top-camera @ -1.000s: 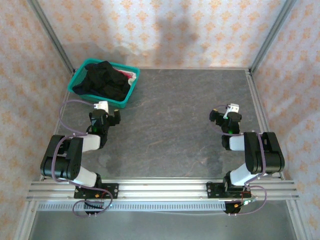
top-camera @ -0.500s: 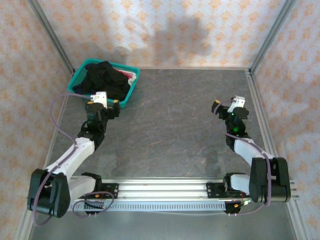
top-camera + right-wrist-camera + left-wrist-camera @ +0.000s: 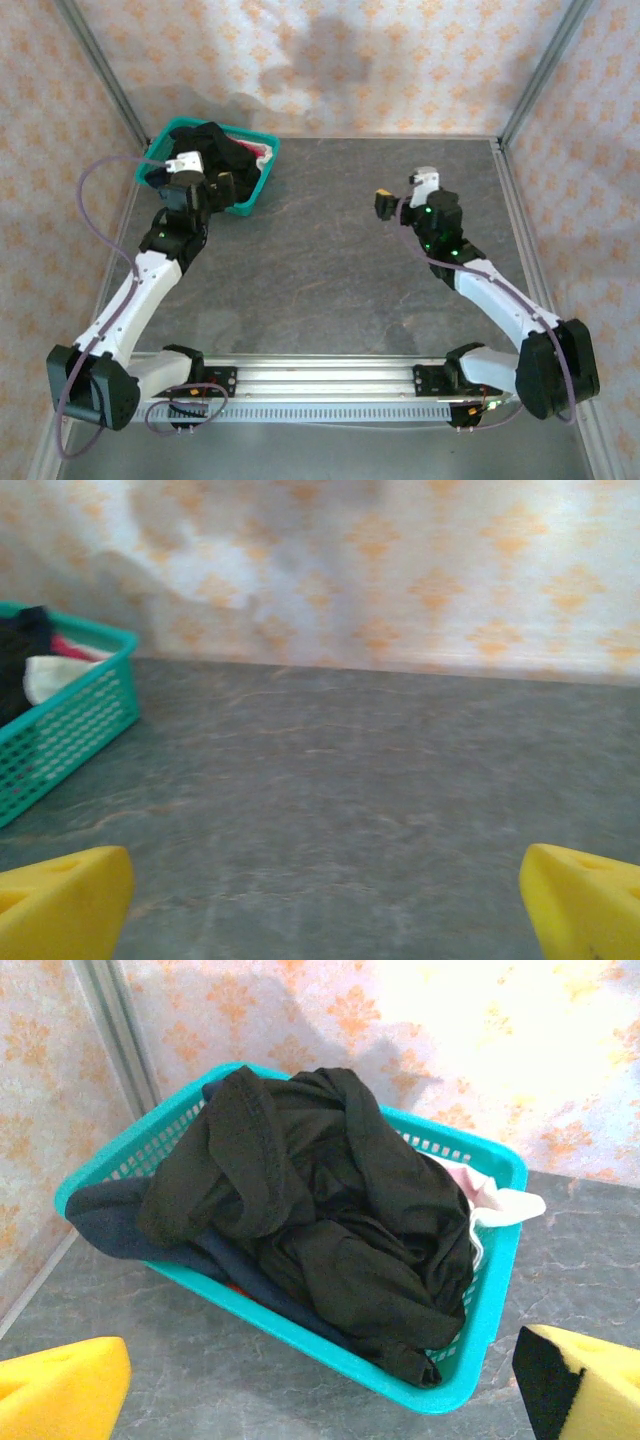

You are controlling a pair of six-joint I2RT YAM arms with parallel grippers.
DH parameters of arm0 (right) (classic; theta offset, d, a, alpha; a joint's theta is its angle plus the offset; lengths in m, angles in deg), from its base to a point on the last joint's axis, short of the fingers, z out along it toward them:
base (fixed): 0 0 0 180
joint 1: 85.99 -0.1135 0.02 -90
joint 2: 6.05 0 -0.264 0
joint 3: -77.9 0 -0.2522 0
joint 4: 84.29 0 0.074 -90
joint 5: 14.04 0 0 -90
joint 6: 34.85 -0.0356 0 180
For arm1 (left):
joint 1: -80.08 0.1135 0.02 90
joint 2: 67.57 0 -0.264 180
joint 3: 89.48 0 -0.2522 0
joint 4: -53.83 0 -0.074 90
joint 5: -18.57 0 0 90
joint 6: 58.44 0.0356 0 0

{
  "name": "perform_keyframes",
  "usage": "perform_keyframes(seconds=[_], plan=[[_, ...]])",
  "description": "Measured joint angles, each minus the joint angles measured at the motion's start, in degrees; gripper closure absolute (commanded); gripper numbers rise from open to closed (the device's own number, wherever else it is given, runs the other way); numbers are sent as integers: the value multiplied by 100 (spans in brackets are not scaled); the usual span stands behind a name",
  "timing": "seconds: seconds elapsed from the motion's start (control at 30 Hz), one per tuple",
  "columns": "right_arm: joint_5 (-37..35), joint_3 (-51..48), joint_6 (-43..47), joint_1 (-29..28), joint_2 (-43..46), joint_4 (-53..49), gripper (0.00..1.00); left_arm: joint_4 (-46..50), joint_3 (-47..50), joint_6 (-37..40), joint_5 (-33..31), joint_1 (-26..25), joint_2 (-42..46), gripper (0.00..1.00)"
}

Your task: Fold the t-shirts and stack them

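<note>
**Top external.** Teal basket [image 3: 262, 176] at the far-left corner of the grey table [image 3: 320, 270], its long side running roughly left to right. T-shirts [image 3: 222, 152] heaped inside it, mostly black, crumpled. Left gripper [image 3: 200, 178] hangs over the basket's near rim. Right gripper [image 3: 400, 192] is over bare table, well apart from the basket, facing the back wall.

**Left wrist.** Black t-shirt [image 3: 330, 1200] lies uppermost, bunched, with its long axis following the basket's length from upper left to lower right (no collar or hem can be made out, so which way it points cannot be told). Navy shirt [image 3: 105, 1225] lies beneath, spilling over the left rim. Pale pink-white cloth [image 3: 490, 1195] sits at the right end. Left gripper [image 3: 320, 1405] has its yellow fingers [image 3: 60, 1390] spread wide, holding nothing.

**Right wrist.** Right gripper [image 3: 320, 905] has its jaws likewise spread wide and is empty. The basket's end shows at the left edge, with black, white and red cloth showing in it.
</note>
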Motion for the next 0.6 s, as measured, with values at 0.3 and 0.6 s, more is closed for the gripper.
perform_keyframes(seconds=[0.3, 0.6], plan=[[-210, 1034, 293, -1346, -1443, -153, 1, 1032, -1421, -562, -417, 13, -1401, 0], [-197, 1725, 328, -2028, -2236, -173, 1, 2098, -3812, -1344, -669, 168, -3519, 8]])
